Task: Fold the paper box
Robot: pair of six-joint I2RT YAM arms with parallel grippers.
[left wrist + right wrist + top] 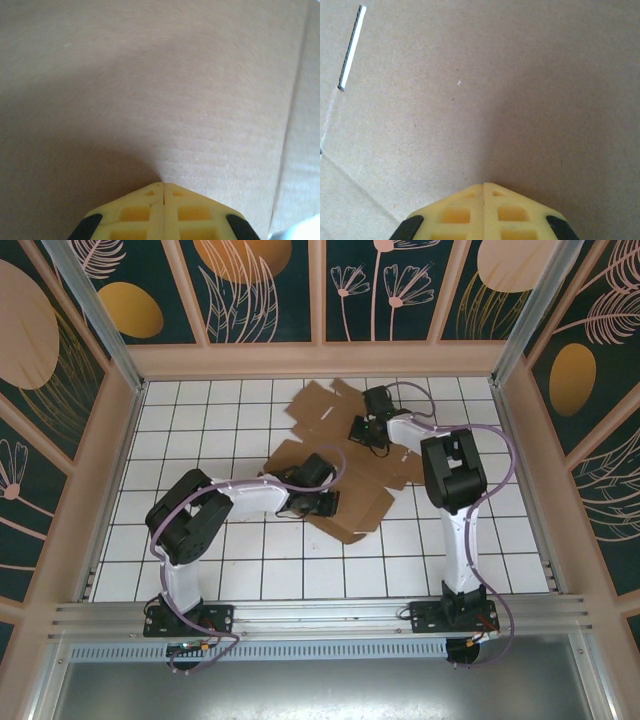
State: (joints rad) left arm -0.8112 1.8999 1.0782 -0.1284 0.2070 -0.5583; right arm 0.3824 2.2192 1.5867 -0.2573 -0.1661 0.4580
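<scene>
The paper box (pixel 355 512) lies as a flat brown die-cut sheet on the white-tiled desk (pixel 206 562), in the middle and toward the far side, with its flaps spread out. The left end effector (pixel 163 186) is over the sheet's near part, and the right end effector (pixel 484 186) is over its far part. Both are closed all the way, tip against tip, gripping nothing and pointing at bare cardboard.
</scene>
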